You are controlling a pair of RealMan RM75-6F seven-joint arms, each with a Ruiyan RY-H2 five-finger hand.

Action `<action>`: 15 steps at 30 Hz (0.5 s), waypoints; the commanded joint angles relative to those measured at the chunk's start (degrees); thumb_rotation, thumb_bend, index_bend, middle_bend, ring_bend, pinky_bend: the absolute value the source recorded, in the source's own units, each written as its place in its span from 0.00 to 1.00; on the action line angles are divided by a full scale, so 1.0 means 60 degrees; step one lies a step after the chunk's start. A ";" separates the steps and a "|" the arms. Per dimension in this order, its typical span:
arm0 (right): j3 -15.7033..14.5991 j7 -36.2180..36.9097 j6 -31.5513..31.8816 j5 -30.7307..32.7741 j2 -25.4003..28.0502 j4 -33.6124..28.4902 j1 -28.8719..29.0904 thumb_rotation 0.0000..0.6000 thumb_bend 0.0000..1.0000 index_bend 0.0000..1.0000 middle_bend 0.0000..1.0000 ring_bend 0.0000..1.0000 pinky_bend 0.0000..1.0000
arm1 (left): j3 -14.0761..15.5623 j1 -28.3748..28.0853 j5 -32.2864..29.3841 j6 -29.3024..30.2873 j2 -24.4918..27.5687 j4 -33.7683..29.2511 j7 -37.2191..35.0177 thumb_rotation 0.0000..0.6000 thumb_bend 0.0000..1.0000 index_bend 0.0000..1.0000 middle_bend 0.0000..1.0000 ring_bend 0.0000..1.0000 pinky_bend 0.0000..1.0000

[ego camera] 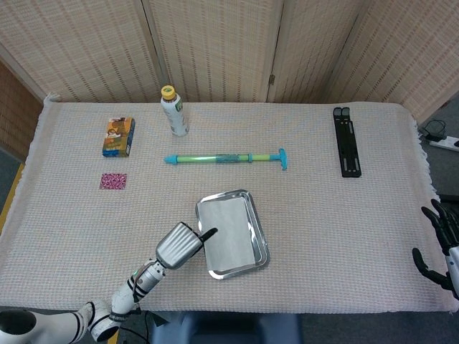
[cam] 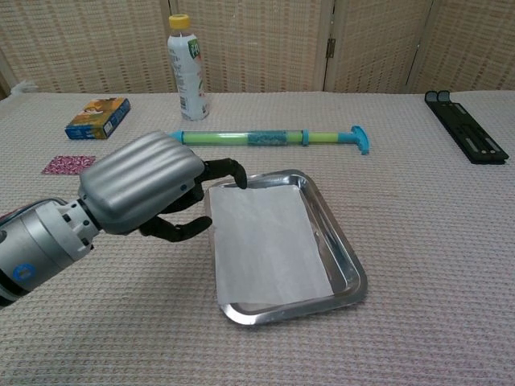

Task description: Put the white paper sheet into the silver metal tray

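Observation:
The white paper sheet [ego camera: 228,233] [cam: 265,245] lies inside the silver metal tray [ego camera: 264,248] [cam: 348,257], and its left edge rests over the tray's left rim. My left hand [ego camera: 179,245] [cam: 145,193] hovers just left of the tray with its fingers apart and nothing in them. One fingertip [cam: 235,171] is close to the sheet's far left corner; I cannot tell whether it touches. My right hand [ego camera: 437,244] hangs beyond the table's right edge, fingers spread and empty, seen only in the head view.
A green and blue rod [ego camera: 226,158] [cam: 265,138] lies behind the tray. A bottle [ego camera: 174,111] [cam: 186,68], a snack box [ego camera: 118,136] [cam: 98,117] and a pink patch [ego camera: 113,180] [cam: 68,164] are at the far left. A black stand [ego camera: 346,140] [cam: 468,137] lies far right.

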 commanded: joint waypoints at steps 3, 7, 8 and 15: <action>-0.0006 0.0050 0.0038 -0.0025 0.0013 0.0011 -0.0010 1.00 0.51 0.00 0.00 0.00 0.00 | 0.0267 0.0003 -0.0934 -0.1799 0.1580 -0.2525 0.1130 1.00 0.97 0.33 1.00 1.00 1.00; -0.0048 0.0040 0.0109 -0.0121 0.0024 -0.0016 -0.0037 1.00 0.51 0.00 0.00 0.00 0.00 | 0.0336 0.0018 -0.1227 -0.2321 0.1606 -0.2672 0.1769 1.00 1.00 0.33 1.00 1.00 1.00; -0.0055 0.0040 0.0120 -0.0128 0.0030 -0.0019 -0.0046 1.00 0.51 0.00 0.00 0.00 0.00 | 0.0336 0.0010 -0.1318 -0.2456 0.1606 -0.2679 0.1813 1.00 1.00 0.33 1.00 1.00 1.00; -0.0043 0.0221 0.0101 -0.0072 0.0064 0.0040 -0.0035 1.00 0.51 0.00 0.00 0.00 0.00 | 0.0158 -0.0019 -0.1565 -0.2791 0.1460 -0.2541 0.1907 1.00 1.00 0.31 1.00 1.00 1.00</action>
